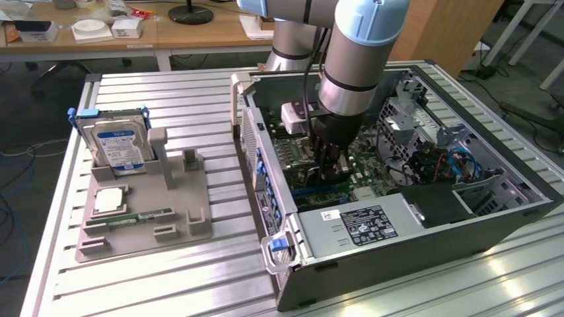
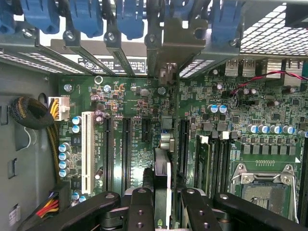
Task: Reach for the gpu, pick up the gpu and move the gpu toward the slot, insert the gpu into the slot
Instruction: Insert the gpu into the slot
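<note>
Now gpu between tool fingers.

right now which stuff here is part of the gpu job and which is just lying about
In the job:
- gpu, held edge-on in the hand
- motherboard inside the open computer case

Lying about:
- hard drive upright in the grey holder
- memory stick
- cpu chip
</note>
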`<state>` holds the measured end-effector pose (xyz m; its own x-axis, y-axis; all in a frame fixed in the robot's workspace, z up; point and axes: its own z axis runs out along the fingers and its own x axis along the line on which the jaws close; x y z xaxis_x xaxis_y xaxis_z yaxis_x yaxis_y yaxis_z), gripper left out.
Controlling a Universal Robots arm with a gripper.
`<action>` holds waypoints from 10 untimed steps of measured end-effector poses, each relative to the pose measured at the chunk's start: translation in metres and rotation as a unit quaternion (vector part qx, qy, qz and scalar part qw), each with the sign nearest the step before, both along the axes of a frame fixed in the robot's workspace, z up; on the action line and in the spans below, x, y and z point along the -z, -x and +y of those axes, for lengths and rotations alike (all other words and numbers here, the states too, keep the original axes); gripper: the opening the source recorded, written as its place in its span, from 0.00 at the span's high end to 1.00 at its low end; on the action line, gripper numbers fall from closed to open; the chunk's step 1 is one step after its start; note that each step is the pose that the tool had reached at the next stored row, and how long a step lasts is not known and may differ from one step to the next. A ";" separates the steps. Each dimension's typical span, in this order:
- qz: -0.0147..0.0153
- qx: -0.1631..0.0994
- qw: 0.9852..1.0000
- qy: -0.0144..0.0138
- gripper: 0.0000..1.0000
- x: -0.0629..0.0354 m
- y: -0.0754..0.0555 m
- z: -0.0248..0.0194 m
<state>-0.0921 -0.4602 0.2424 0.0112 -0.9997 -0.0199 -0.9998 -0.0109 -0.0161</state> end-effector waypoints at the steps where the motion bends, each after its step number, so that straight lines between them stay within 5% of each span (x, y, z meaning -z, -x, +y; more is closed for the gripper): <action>1: 0.000 0.000 1.000 0.000 0.74 0.0000 0.000 0.0000; 10: 0.000 0.000 1.000 0.000 0.74 0.0010 0.000 0.0000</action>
<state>-0.0922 -0.4602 0.2414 0.0112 -0.9997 -0.0199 -0.9998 -0.0109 -0.0161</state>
